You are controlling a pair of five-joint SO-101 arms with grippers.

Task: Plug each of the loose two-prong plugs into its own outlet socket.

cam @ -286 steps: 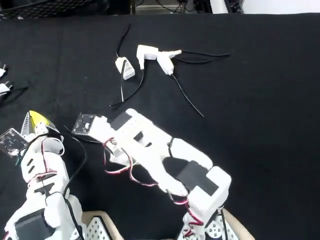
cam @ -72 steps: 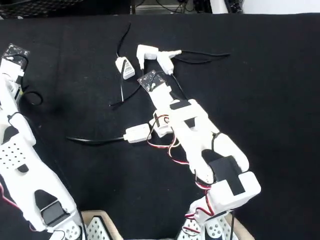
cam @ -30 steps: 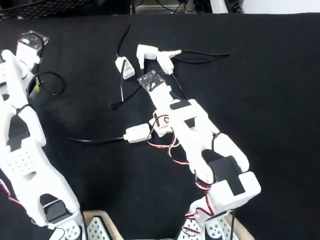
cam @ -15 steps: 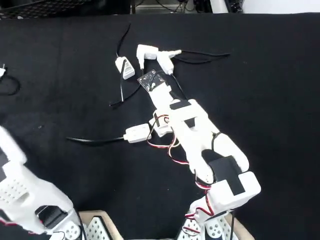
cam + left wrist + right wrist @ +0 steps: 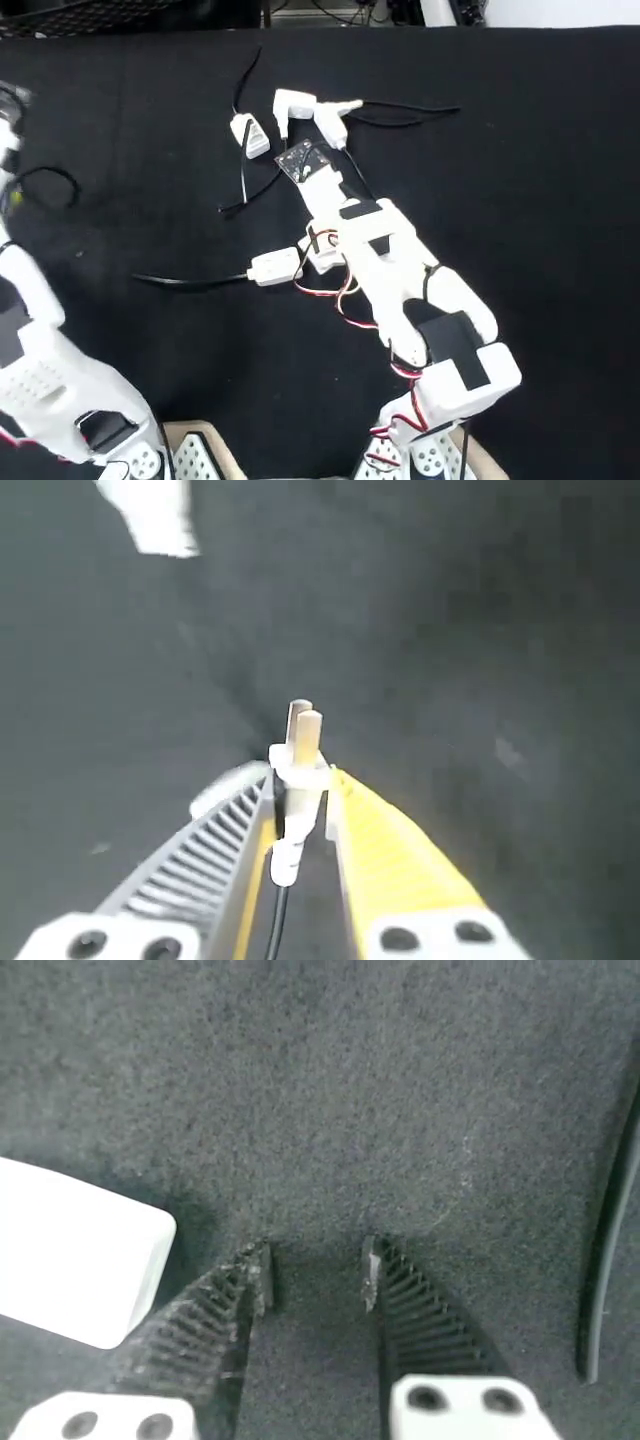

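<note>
Clamping a two-prong plug [image 5: 296, 790] tight in the left gripper [image 5: 301, 775], both prongs poking out past the fingertips, thin lead trailing back between the fingers. Out at nine o'clock on the black cloth [image 5: 520, 150] for that left arm, blurred against the table edge, with a loop of black cable [image 5: 45, 185] close by toward three o'clock. Over to the right gripper [image 5: 315, 1260]: jaws apart, gripping nothing, tips down at bare cloth just beside a white block [image 5: 75, 1260], with a black wire [image 5: 610, 1230] farther off past the other finger. Stretched from six o'clock up toward twelve, ending right below three white pieces [image 5: 290, 103] with tangled leads. And near centre, just beside the right arm at its nine o'clock: one more white cabled block [image 5: 275, 265], touching neither gripper.
</note>
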